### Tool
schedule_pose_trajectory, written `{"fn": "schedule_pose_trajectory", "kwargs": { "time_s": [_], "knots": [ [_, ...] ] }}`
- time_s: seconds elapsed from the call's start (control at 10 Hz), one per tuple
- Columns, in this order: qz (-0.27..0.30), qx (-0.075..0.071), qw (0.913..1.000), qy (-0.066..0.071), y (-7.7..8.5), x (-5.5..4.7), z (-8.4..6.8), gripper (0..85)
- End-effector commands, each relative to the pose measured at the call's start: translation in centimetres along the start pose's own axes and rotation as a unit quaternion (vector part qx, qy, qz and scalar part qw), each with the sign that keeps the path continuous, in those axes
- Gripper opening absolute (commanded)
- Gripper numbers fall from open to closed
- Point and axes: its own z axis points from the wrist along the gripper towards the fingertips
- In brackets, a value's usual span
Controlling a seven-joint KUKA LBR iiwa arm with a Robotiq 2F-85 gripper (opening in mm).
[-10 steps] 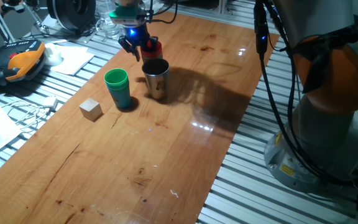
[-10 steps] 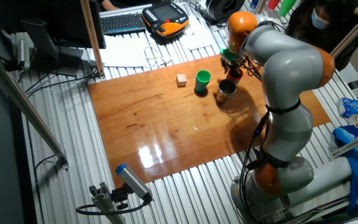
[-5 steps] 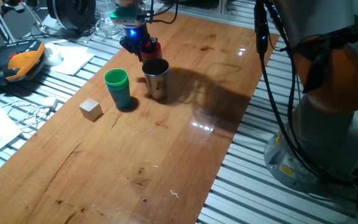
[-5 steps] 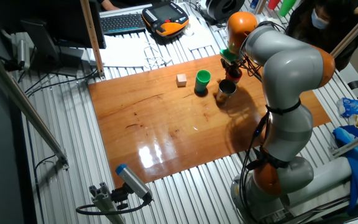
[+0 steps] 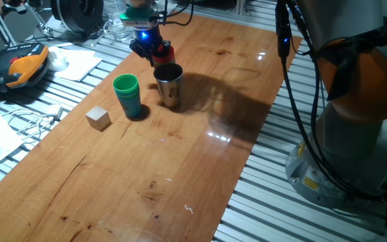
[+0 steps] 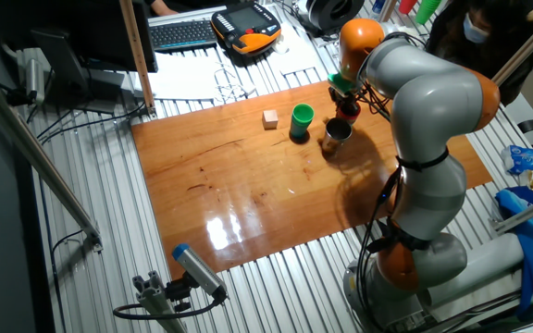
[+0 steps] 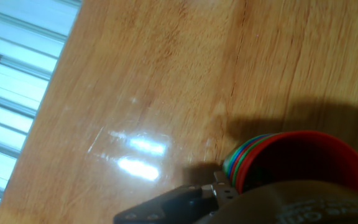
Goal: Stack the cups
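Wood table (image 5: 180, 161): nested cups (image 7: 291, 163), red innermost, striped rims.

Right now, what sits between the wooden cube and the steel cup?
The green cup stands between the wooden cube and the steel cup, clearest in one fixed view.

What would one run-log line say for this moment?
gripper: at nested cup stack, grip unclear | steel cup, green cup: standing apart | stacking: unfinished
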Motion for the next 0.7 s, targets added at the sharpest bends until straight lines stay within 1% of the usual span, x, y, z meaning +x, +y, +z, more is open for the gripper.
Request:
{"fn": "schedule_pose_trajectory", "kwargs": {
  "time_s": [0.0,0.3,0.4,0.6],
  "knots": [
    [-0.002,0.0,1.0,0.002,0.1,-0.3,-0.3,0.0],
    [-0.007,0.004,0.9999,0.007,0.1,-0.9,-1.2,0.0],
    [-0.008,0.006,0.9999,0.012,0.1,-1.3,-1.8,0.0],
    [-0.011,0.007,0.9995,0.028,0.0,-2.7,-4.0,0.0]
  ]
}}
